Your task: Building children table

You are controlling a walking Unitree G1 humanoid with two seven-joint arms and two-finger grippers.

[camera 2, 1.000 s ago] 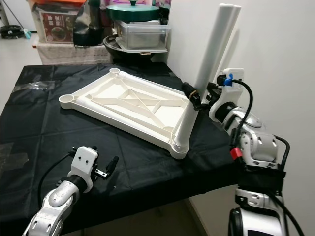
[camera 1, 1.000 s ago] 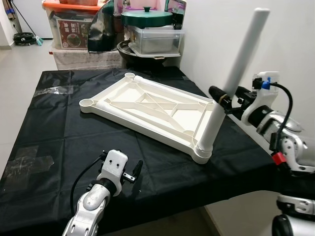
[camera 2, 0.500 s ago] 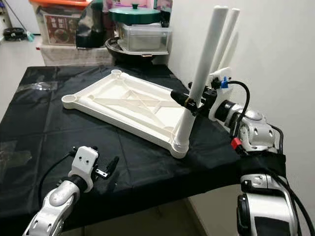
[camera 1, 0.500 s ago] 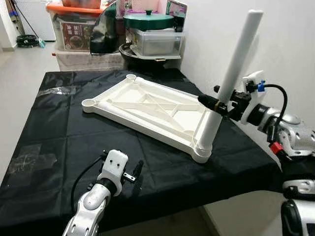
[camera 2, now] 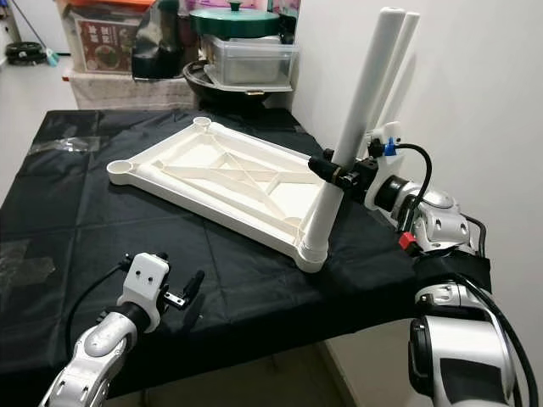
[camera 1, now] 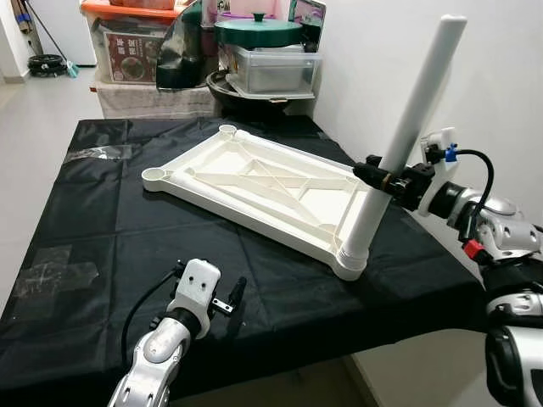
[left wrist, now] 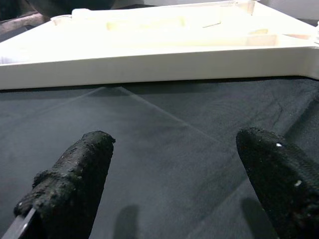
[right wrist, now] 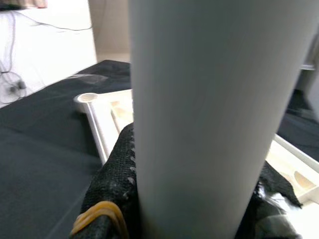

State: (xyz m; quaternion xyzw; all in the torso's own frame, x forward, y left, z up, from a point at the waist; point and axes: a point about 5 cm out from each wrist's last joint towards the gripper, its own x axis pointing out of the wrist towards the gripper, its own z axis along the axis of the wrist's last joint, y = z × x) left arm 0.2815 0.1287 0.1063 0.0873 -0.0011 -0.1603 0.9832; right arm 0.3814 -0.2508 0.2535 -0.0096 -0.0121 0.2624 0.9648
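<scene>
A cream plastic table top (camera 1: pixel 254 182) lies upside down on the black-covered table (camera 1: pixel 93 220), its ribbed underside up. A long white leg tube (camera 1: pixel 407 127) stands tilted in the corner socket (camera 1: pixel 349 264) nearest my right side. My right gripper (camera 1: pixel 379 176) is shut on the leg tube about a third of the way up; the tube (right wrist: pixel 209 109) runs between its black fingers (right wrist: pixel 112 189). My left gripper (camera 1: pixel 236 295) rests low near the table's front edge, open, fingers (left wrist: pixel 70 184) spread over bare cloth.
The two left corner sockets (camera 1: pixel 154 176) of the table top are open; the far right one holds another white leg tube. Storage boxes, a green-lidded pot (camera 1: pixel 254 30) and a clear bin (camera 1: pixel 267 72) are stacked behind the table. A white wall (camera 1: pixel 509 76) rises close on the right. Tape patches (camera 1: pixel 51 271) mark the cloth.
The view shifted slightly. The right gripper stays clamped on the leg tube, whose tilt has changed a little. The left arm has not moved.
</scene>
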